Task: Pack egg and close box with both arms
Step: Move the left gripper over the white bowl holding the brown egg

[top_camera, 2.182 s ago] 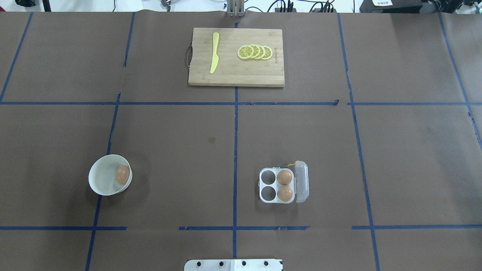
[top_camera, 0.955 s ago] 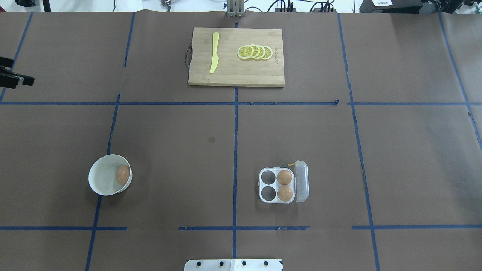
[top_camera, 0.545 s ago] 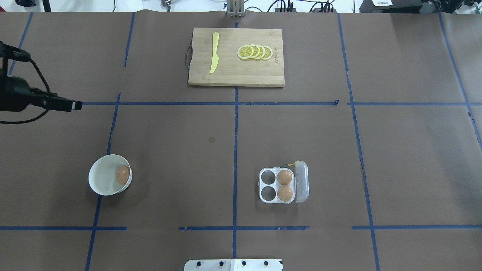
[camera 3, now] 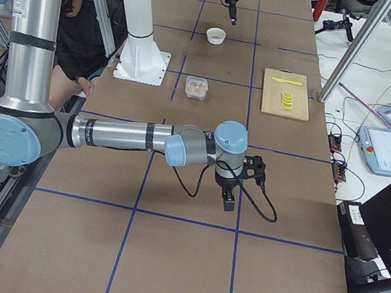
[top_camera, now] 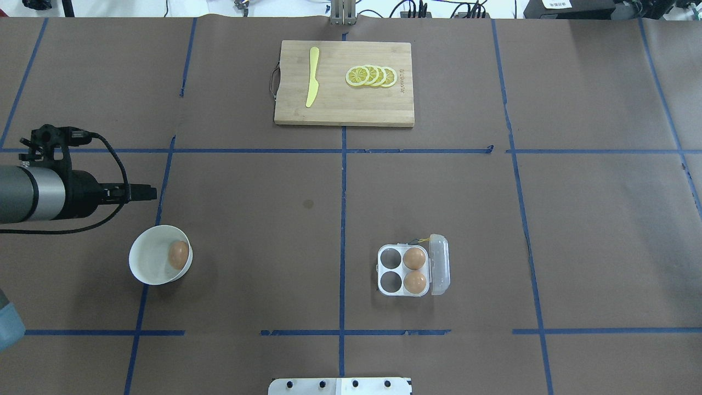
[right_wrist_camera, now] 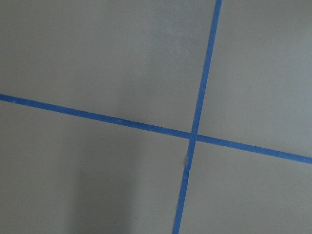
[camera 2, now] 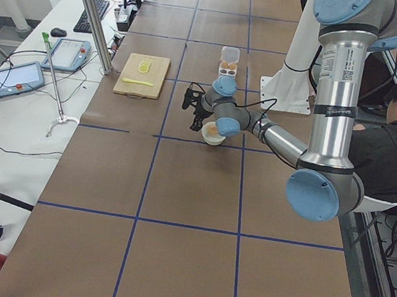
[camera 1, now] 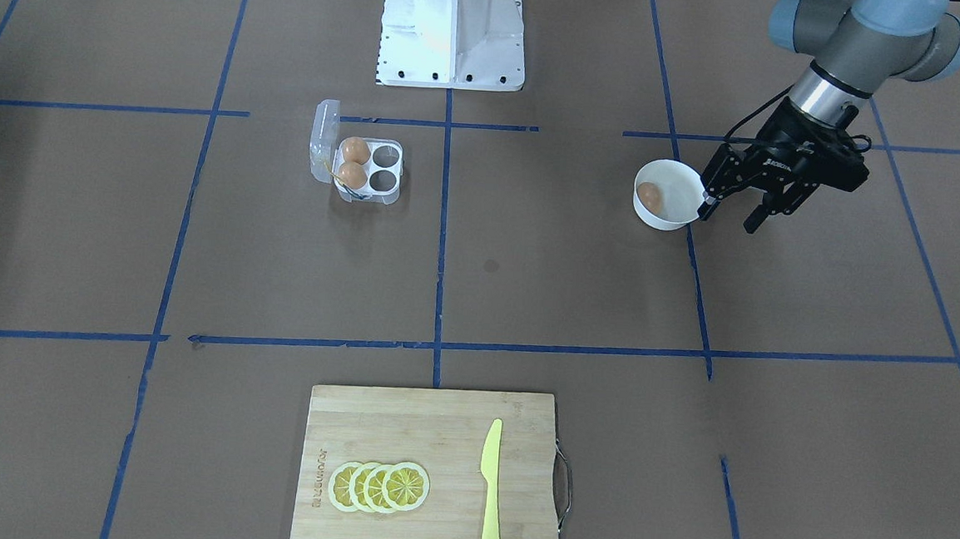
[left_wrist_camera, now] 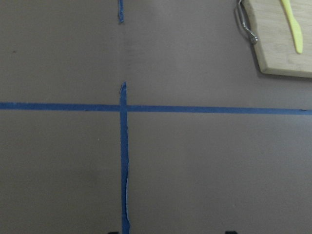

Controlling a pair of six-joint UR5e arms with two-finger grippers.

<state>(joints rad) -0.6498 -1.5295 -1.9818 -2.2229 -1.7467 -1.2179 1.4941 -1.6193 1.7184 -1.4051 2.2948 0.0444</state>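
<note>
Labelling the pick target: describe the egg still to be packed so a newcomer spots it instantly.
In the overhead view, the near-left part of the brown table holds a round white bowl, close to the left claw. The egg lies inside it, against the right wall. The other two eggs sit in the clear box; this one alone is in a bowl.

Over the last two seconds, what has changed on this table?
The left arm swung in from the side toward the bowl; the left pincer now hangs open near it, empty. The egg, the box and the cutting board stayed put.
</note>
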